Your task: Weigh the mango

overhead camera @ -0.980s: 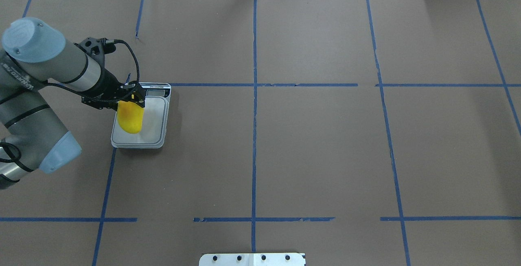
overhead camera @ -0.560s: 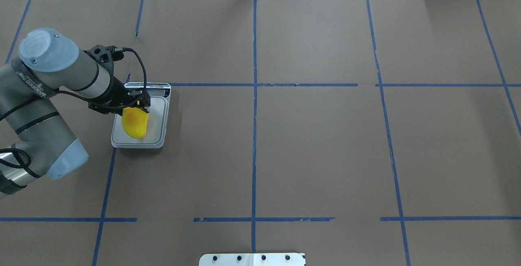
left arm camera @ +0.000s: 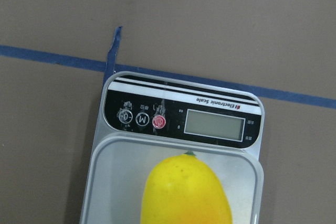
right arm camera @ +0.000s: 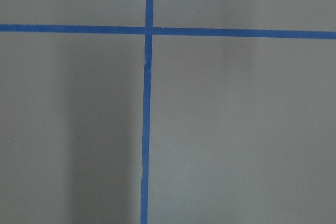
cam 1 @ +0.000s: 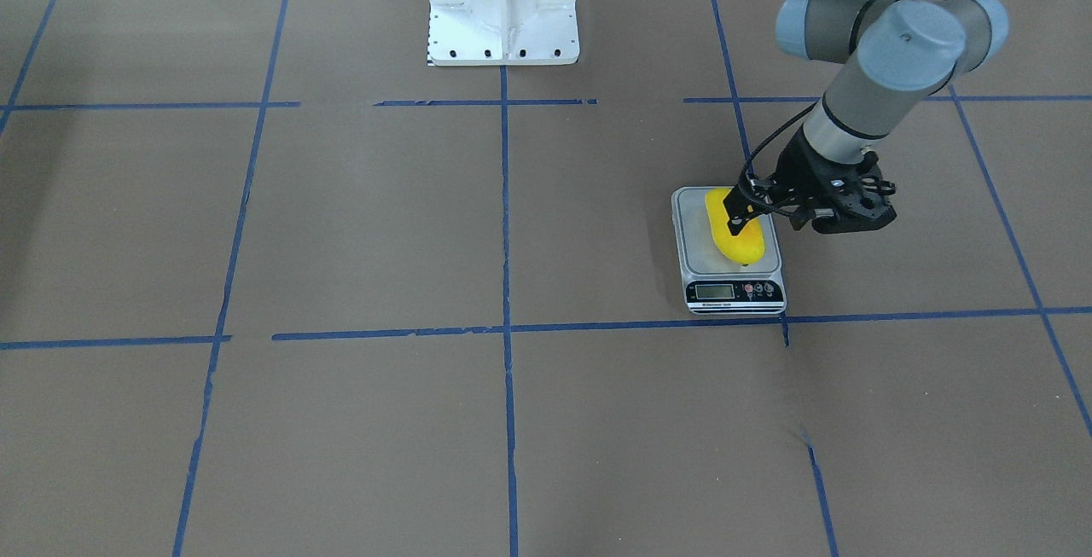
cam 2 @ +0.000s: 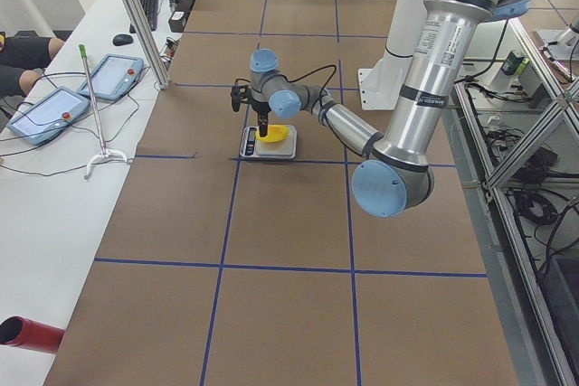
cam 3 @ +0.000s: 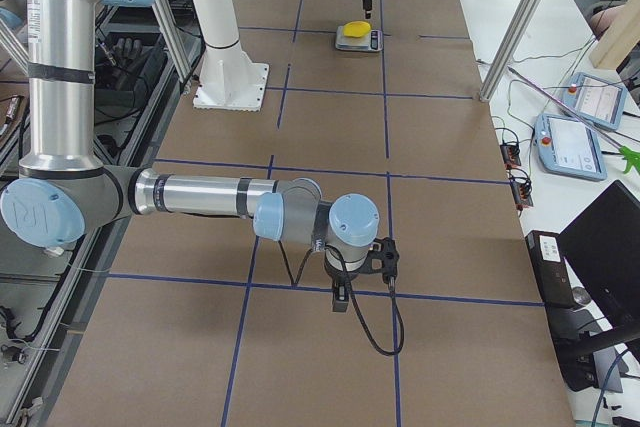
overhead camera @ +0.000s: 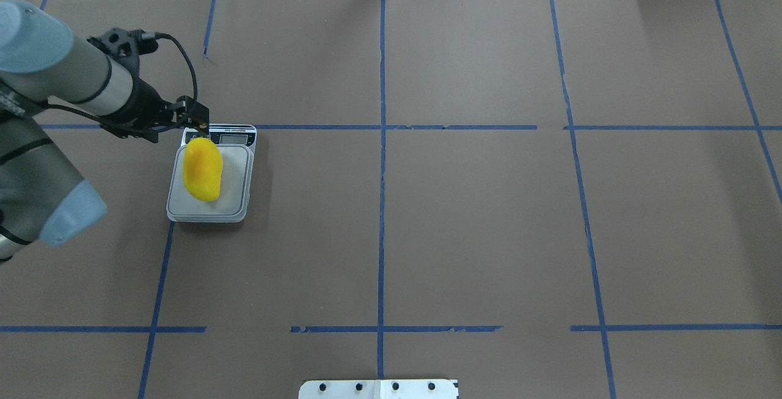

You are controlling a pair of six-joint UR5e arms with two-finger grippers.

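The mango (overhead camera: pixel 203 170), yellow with an orange blush, lies free on the silver platform of the small digital scale (overhead camera: pixel 235 194); it also shows in the front view (cam 1: pixel 744 243) and the left wrist view (left arm camera: pixel 184 192). My left gripper (overhead camera: pixel 198 120) hangs above the scale's display end, just past the mango's tip, apart from it, jaws open and empty. In the front view the left gripper (cam 1: pixel 739 214) shows in front of the mango. My right gripper (cam 3: pixel 340 297) shows only in the exterior right view, low over bare table far from the scale; I cannot tell whether it is open or shut.
The scale's display and buttons (left arm camera: pixel 215 124) face away from the robot. Blue tape lines (overhead camera: pixel 382 203) divide the brown table. The white robot base (cam 1: pixel 503 11) stands at the table's edge. Tablets (cam 2: pixel 45 113) lie on a side table.
My left gripper has let go of the mango, which now lies flat on the scale's platform. The gripper has drawn back and up toward the display end.
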